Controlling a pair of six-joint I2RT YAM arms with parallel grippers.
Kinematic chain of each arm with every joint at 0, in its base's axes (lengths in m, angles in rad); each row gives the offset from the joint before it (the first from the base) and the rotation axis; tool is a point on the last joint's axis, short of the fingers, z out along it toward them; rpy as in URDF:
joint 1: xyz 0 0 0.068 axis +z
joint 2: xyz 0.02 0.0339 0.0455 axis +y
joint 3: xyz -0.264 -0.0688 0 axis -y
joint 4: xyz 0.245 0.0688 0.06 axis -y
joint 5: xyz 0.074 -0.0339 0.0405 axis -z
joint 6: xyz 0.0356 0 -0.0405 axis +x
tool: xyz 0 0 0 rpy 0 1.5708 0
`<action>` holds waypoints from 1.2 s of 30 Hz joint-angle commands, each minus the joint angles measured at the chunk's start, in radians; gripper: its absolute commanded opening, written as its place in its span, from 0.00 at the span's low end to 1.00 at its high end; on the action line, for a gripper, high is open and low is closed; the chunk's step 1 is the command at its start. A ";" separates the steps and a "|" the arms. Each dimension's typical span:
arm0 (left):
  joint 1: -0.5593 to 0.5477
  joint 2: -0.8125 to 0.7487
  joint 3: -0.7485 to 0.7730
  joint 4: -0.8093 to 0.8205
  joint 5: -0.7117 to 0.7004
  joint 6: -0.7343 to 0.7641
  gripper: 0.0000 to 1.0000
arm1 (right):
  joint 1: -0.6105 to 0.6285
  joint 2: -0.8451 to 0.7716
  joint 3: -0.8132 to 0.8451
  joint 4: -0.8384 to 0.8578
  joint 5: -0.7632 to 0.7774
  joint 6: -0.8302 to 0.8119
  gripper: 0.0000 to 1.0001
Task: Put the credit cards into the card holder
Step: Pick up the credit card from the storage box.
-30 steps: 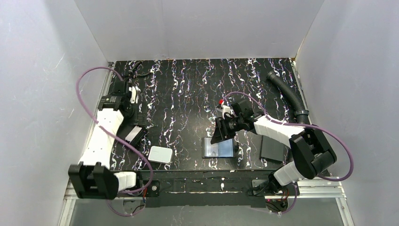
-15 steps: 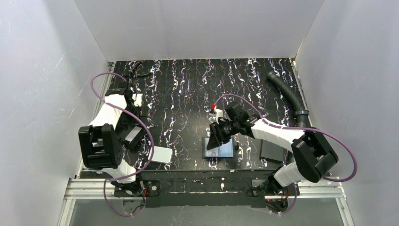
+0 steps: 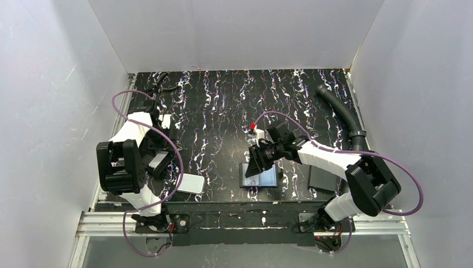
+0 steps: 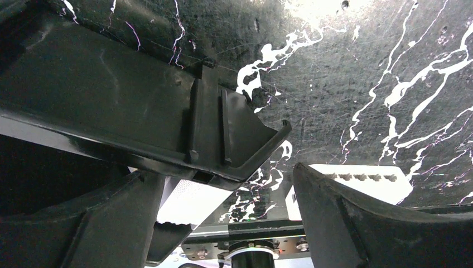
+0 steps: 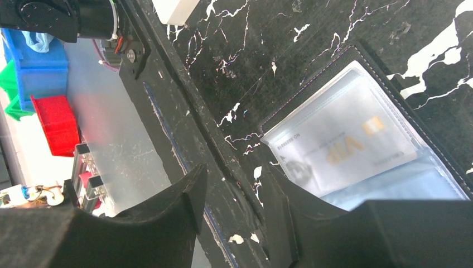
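The card holder point(image 3: 262, 176) lies open at the near edge of the black marbled surface point(image 3: 223, 111), with one light grey credit card point(image 5: 343, 142) showing inside its clear pocket. The right gripper point(image 5: 237, 192) hangs over the holder's left end, its jaws parted with nothing between them. At the left side the left gripper point(image 4: 226, 187) sits low over the surface, jaws spread wide and released, above a ribbed black plate point(image 4: 139, 111) and a pale card point(image 4: 187, 202), with a white slab point(image 3: 189, 183) nearby.

The table point(image 3: 223, 106) is black, streaked with white marbling. The card holder point(image 3: 259, 175) is black with bluish-grey clear pockets, one showing a silver-grey credit card point(image 5: 346, 142) with gold lettering. The slab point(image 3: 189, 183) is white and the cables point(image 3: 118, 96) are purple.
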 commanded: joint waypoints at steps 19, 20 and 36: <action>0.001 -0.050 -0.022 -0.034 0.027 -0.021 0.54 | 0.002 0.008 0.032 0.002 -0.012 -0.007 0.47; 0.002 -0.055 -0.023 -0.033 0.026 -0.020 0.52 | 0.002 0.007 0.031 0.002 -0.012 -0.008 0.47; 0.002 -0.068 -0.026 -0.037 0.042 -0.023 0.41 | 0.001 0.007 0.033 0.002 -0.015 -0.008 0.46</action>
